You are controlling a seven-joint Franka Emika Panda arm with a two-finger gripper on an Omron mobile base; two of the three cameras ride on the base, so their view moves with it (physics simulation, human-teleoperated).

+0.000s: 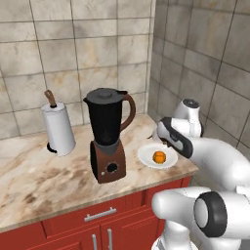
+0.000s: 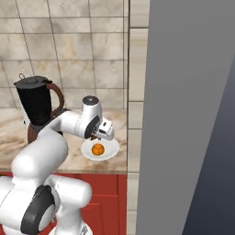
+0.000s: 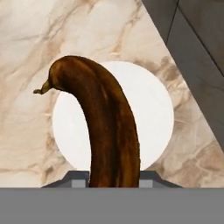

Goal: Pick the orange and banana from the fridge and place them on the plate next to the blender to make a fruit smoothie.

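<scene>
Banana (image 3: 107, 131) is hanging over the plate (image 3: 153, 113) in my hand view, the gripper (image 3: 113, 177) clamping its lower end. From my left base view, I am seeing the orange (image 1: 158, 156) sitting on that plate beside the blender (image 1: 107, 134). My right base view is showing the gripper (image 2: 97, 136) hovering just above the orange.

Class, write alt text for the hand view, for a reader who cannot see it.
A dark brown banana rises from the shut gripper at the bottom, curving left, held above a round white plate on a marble counter. Grey wall tiles fill the top right corner.
</scene>
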